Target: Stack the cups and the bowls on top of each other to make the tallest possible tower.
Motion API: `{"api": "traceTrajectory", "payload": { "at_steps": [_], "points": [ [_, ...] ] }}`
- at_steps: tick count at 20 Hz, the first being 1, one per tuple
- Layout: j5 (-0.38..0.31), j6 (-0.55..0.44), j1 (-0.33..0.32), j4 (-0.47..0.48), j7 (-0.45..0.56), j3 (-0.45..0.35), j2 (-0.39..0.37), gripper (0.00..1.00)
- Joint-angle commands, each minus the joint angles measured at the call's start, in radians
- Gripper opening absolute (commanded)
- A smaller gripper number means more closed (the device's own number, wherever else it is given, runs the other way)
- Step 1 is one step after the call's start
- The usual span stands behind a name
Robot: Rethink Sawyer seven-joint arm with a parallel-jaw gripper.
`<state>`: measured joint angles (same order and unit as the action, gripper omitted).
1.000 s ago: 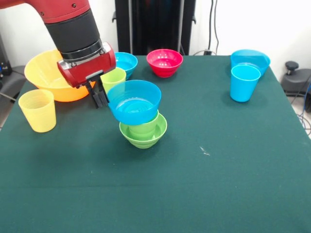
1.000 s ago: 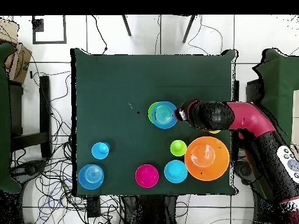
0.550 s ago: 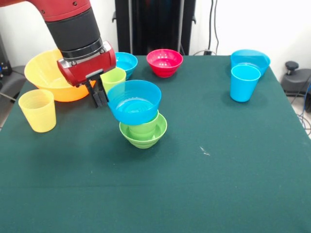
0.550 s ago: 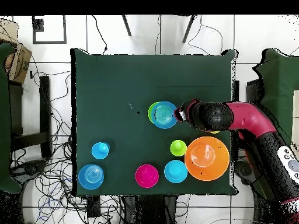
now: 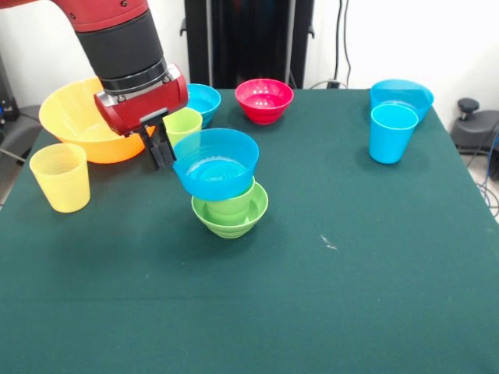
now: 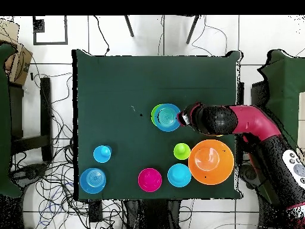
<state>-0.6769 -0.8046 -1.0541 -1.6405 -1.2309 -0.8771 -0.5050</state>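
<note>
End effector point(image 5: 160, 148) hangs just beside the round blue plastic bowl point(image 5: 216, 163) topping the green stack point(image 5: 230, 209) (gripper closed, empty).

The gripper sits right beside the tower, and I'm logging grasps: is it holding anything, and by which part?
It is holding nothing: the gripper is at the blue bowl's rim on the tower, but the closed fingers are empty.

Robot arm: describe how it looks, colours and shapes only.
The arm is a thick round tube, red with a wide black band and a silver ring below it. It ends in a boxy red head carrying a small black gripper.
</note>
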Motion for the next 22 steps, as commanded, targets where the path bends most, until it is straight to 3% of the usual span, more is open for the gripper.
{"api": "traceTrajectory", "payload": {
  "at_steps": [1, 22],
  "points": [
    [-0.062, 0.056, 0.052, -0.054, 0.014, 0.069, 0.002, 0.0],
    [-0.062, 0.067, 0.015, -0.044, 0.081, 0.055, 0.032, 0.0]
  ]
}}
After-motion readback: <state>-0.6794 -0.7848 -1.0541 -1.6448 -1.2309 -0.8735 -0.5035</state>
